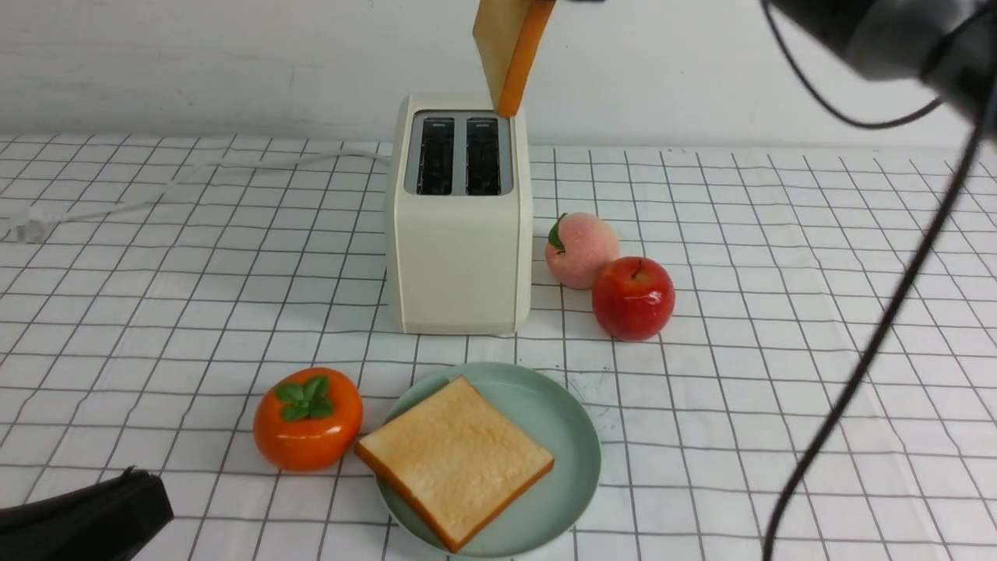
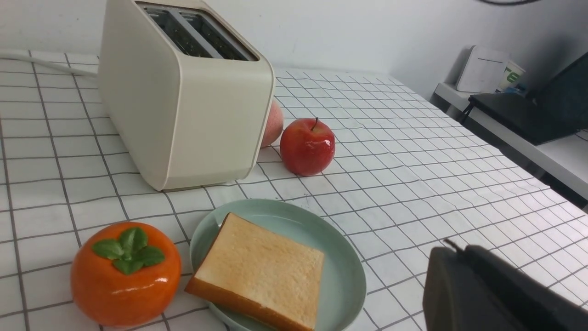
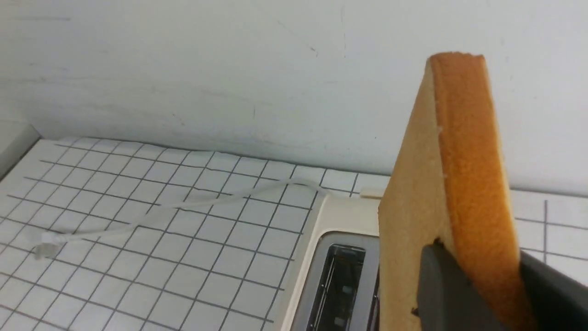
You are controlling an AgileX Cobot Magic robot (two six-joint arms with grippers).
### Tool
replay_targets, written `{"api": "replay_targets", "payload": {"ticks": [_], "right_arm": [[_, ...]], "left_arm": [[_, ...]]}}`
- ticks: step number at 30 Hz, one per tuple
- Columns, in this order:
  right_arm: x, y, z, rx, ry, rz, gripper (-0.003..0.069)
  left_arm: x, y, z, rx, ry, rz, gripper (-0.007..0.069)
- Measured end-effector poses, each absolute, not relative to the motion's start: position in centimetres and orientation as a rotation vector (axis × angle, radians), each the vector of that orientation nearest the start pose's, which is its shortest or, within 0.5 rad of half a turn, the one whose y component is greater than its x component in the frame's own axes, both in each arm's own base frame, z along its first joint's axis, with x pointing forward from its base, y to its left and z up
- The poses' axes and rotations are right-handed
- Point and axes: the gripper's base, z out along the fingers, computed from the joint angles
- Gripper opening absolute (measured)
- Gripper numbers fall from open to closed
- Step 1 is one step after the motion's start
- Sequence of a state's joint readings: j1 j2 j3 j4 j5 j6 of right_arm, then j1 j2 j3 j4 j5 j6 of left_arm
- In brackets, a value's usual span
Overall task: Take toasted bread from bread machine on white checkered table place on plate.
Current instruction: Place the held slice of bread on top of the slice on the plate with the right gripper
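The cream bread machine [image 1: 459,234] stands mid-table on the white checkered table [image 1: 779,405], and both of its slots are empty. One slice of toasted bread [image 1: 456,460] lies flat on the mint-green plate [image 1: 565,436] in front of it. My right gripper [image 3: 482,257] is shut on the second slice [image 3: 459,161] and holds it upright in the air above the machine's back right corner [image 1: 510,47]. The gripper itself is above the front view's top edge. My left gripper [image 2: 459,252] is shut and empty, well above the table's front left [image 1: 86,518], left of the plate.
An orange persimmon [image 1: 308,419] sits just left of the plate. A peach [image 1: 580,251] and a red apple [image 1: 632,298] sit right of the machine. Its white cord [image 1: 195,175] trails left. A black cable [image 1: 880,335] hangs from my right arm. A wall stands behind.
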State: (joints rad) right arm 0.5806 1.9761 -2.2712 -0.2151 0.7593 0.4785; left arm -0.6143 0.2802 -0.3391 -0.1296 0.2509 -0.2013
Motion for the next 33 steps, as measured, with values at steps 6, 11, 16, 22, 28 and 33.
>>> {"api": "replay_targets", "payload": {"ticks": [6, 11, 16, 22, 28, 33], "right_arm": [[31.2, 21.8, 49.4, -0.395, 2.116, 0.44, 0.0113], [28.8, 21.2, 48.1, -0.544, 2.272, 0.455, 0.0113], [26.7, 20.6, 44.7, -0.601, 2.431, 0.507, 0.0113], [22.7, 19.3, 37.8, -0.561, 2.576, 0.68, 0.0113], [23.7, 21.2, 31.7, -0.399, 2.373, 0.975, 0.0113], [24.8, 22.4, 30.6, -0.362, 2.268, 1.096, 0.0113]], "left_arm": [[5.9, -4.5, 28.7, 0.272, 1.706, -0.731, 0.0005], [5.9, -4.5, 28.7, 0.272, 1.706, -0.731, 0.0005], [5.9, -4.5, 28.7, 0.272, 1.707, -0.731, 0.0008], [5.9, -4.5, 28.7, 0.273, 1.707, -0.73, 0.0012], [5.9, -4.5, 28.7, 0.273, 1.707, -0.73, 0.0017], [5.9, -4.5, 28.7, 0.273, 1.707, -0.73, 0.0019]]}}
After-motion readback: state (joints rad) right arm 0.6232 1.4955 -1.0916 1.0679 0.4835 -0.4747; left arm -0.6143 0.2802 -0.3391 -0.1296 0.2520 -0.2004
